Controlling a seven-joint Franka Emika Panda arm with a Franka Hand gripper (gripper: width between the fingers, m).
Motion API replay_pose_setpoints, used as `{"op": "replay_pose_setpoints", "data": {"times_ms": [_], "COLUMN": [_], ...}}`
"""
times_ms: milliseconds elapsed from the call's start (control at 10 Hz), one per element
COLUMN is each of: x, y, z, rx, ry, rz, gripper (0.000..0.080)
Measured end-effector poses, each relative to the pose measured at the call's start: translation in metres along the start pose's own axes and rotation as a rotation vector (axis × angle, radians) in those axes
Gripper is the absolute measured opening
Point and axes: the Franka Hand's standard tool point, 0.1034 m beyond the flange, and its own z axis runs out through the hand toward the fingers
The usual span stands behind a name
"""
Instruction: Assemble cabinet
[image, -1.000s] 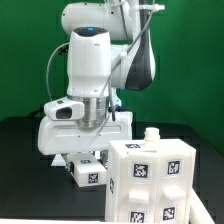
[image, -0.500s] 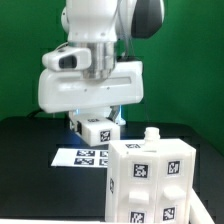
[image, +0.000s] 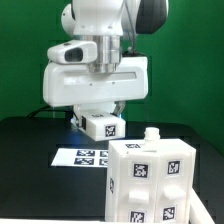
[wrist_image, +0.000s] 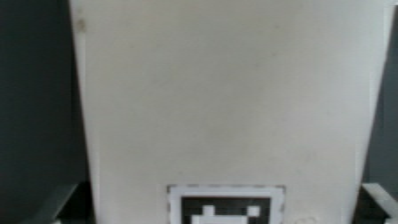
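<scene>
The cabinet, a large white box with square tags and a small knob on top, stands at the exterior view's lower right. My gripper hangs under the broad white hand, above the table and to the cabinet's left in the exterior view. It is shut on a small white tagged panel and holds it in the air. In the wrist view the panel fills the picture, with its tag between my gripper's fingers.
The marker board lies flat on the black table below the held panel, just left of the cabinet in the exterior view. A green wall stands behind the arm.
The arm has risen from near the table and shifted slightly toward the exterior view's right, carrying the tagged panel up off the table.
</scene>
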Motion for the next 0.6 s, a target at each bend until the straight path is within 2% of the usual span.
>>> {"op": "replay_pose_setpoints", "data": {"times_ms": [200,300,400,600], "x": [0.042,0.058,0.058,0.057], "y": [-0.001,-0.007,-0.008,-0.007], "z": [-0.037,-0.051,-0.055,-0.052], "rx": [-0.035,-0.040,-0.031,-0.031], "ry": [0.028,0.049,0.031,0.030], "rz": [-0.018,0.010,0.046,0.038], "gripper": [0.0555,0.0555,0.0555,0.0555]}}
